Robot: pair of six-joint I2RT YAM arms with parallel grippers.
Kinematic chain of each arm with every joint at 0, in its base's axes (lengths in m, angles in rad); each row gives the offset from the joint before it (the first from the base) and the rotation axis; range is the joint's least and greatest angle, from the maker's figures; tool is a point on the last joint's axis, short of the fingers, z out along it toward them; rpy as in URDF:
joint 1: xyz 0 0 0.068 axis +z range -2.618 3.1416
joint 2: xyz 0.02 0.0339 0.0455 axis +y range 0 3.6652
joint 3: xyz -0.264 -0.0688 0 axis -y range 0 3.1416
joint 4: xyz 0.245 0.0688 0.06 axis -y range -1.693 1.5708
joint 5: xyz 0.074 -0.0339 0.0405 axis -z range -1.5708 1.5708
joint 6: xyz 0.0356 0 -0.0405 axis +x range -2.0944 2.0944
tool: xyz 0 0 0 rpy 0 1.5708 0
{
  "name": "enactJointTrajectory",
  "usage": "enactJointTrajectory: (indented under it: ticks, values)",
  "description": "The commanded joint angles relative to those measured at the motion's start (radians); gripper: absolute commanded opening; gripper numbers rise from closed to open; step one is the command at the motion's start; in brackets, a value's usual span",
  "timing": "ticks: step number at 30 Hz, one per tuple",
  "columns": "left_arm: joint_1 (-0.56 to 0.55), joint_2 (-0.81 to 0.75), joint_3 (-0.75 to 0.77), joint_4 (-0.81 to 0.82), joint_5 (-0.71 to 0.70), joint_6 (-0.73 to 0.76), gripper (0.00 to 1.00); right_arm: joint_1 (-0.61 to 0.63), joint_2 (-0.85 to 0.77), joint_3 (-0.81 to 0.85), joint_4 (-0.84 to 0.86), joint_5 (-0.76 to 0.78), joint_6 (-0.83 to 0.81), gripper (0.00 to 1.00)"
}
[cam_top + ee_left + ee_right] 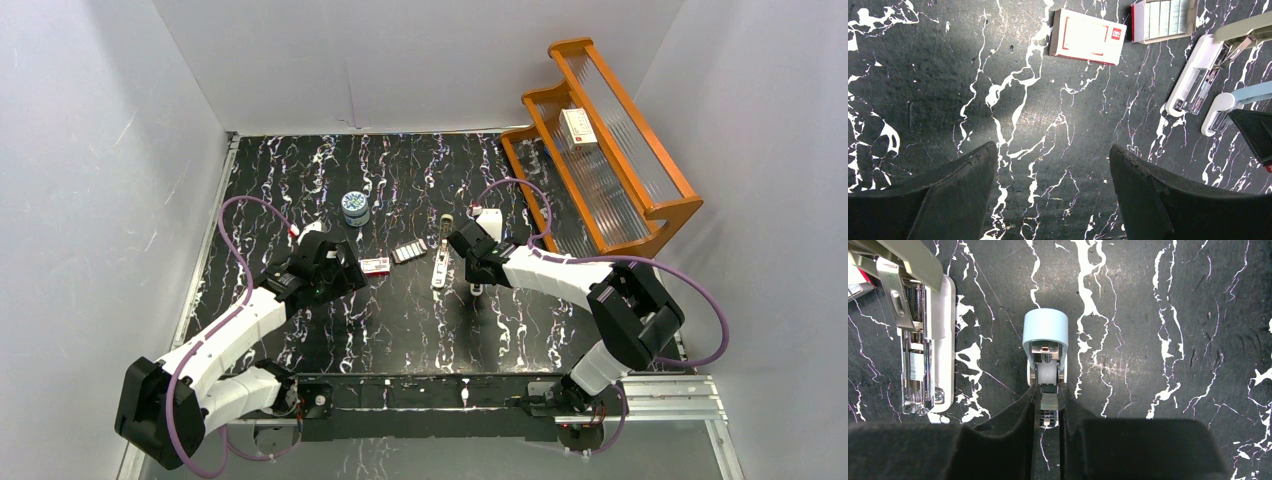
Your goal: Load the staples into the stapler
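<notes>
The cream-beige stapler [440,268] lies open mid-table with its lid raised and a strip of staples in its metal rail; it also shows in the left wrist view [1192,85] and the right wrist view [928,340]. The other staples sit in a small grey tray [408,252] [1164,19], just left of the stapler. Their red-and-white sleeve [375,265] [1088,36] lies left of the tray. My left gripper [352,272] [1053,155] is open and empty, close to the sleeve. My right gripper [480,275] [1048,400] is shut on a small strip of staples at the rail of a light blue stapler [1045,337] [1230,102], right of the cream one.
A round blue-and-white tin [354,207] stands behind the sleeve. A wooden rack [610,150] at the back right holds a white box with a red mark [577,125]. White walls enclose the black marbled table [400,330].
</notes>
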Motion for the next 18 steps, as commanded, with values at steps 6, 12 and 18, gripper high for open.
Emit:
enactJointTrajectory:
  ticks: [6, 12, 18]
  values:
    - [0.006, -0.016, 0.028, -0.011, -0.007, 0.004, 0.79, -0.005, -0.010, 0.008, 0.028, 0.005, 0.010, 0.24]
    - [0.006, -0.015, 0.027, -0.010, -0.005, 0.006, 0.79, -0.005, -0.006, 0.007, 0.028, 0.004, 0.017, 0.24]
    - [0.006, -0.014, 0.024, -0.009, -0.005, 0.003, 0.79, -0.005, -0.023, 0.008, 0.028, 0.013, 0.017, 0.24]
